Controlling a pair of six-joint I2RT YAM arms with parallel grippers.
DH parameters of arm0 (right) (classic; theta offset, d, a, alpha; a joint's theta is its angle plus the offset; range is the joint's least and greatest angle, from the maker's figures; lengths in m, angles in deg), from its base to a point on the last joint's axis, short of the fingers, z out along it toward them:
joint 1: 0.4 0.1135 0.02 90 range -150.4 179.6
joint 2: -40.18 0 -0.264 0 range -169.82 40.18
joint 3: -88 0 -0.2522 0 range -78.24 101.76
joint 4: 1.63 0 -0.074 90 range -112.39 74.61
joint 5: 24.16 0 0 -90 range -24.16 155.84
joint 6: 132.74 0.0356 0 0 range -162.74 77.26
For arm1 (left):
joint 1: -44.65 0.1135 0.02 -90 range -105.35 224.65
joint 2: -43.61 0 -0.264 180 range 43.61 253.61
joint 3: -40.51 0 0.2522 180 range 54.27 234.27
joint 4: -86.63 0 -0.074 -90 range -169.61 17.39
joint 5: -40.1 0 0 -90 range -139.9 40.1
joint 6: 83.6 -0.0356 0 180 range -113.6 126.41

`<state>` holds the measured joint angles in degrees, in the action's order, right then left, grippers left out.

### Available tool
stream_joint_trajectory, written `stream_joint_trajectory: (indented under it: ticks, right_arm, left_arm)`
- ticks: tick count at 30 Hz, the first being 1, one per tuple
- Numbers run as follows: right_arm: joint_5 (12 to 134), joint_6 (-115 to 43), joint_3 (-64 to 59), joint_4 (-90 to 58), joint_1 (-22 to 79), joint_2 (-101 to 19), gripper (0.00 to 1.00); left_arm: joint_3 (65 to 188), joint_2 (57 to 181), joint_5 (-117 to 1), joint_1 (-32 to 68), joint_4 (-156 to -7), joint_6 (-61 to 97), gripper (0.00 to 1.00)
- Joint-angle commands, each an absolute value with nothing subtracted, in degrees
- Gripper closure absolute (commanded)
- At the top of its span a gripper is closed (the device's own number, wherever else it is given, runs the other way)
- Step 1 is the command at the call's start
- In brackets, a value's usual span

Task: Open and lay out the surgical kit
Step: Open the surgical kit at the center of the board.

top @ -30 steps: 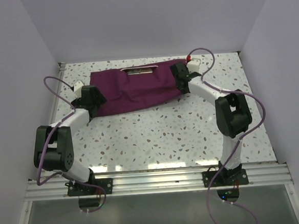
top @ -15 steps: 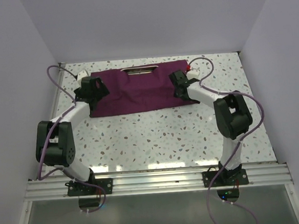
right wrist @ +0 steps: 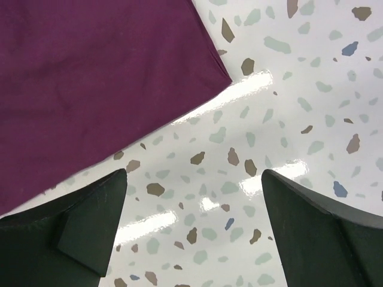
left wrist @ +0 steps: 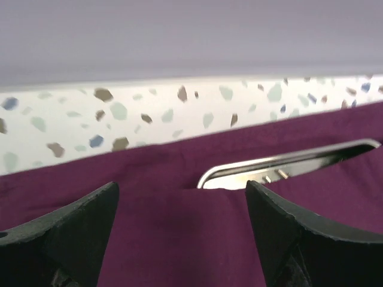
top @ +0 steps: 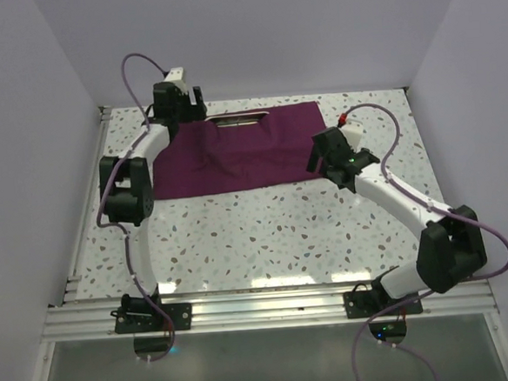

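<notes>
At the far left, the left gripper [left wrist: 181, 200] is hanging over the far left corner of the dark purple cloth wrap [top: 243, 152], its jaws standing wide apart and gripping nothing. The wrap is lying spread flat across the far part of the speckled table [top: 266, 233]. Through a gap at the wrap's far edge, the rim of the shiny steel tray [left wrist: 287, 162] is showing, the rest lying covered. At the right, the right gripper [right wrist: 194, 173] is hovering over bare table just beside the wrap's near right corner, its jaws gaping fully and holding nothing.
</notes>
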<state>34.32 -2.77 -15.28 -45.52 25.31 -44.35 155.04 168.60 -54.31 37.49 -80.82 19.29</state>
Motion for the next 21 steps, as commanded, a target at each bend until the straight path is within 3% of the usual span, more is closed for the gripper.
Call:
stream_joint_trajectory:
  ticks: [1,12,15,16,21]
  right_arm:
    - [35.08,-5.2,-16.36,-45.44,25.53,-38.5,0.02]
    - [34.38,-6.61,-17.68,-44.74,25.44,-35.94,0.01]
    - [34.29,-6.7,-18.03,-44.65,25.53,-36.2,0.02]
    - [34.2,-6.7,-18.03,-44.91,25.44,-36.29,0.01]
    - [33.94,-6.96,-18.56,-44.48,25.44,-35.59,0.02]
  left_arm:
    - [158.42,173.42,-61.67,37.01,-74.77,15.11,0.1]
    - [157.72,174.83,-56.24,34.11,-74.07,13.61,0.12]
    - [159.47,176.06,-54.66,33.75,-73.37,13.61,0.18]
    - [160.26,177.28,-54.21,33.67,-72.15,13.61,0.25]
    - [163.43,179.49,-51.05,33.4,-70.2,13.7,0.38]
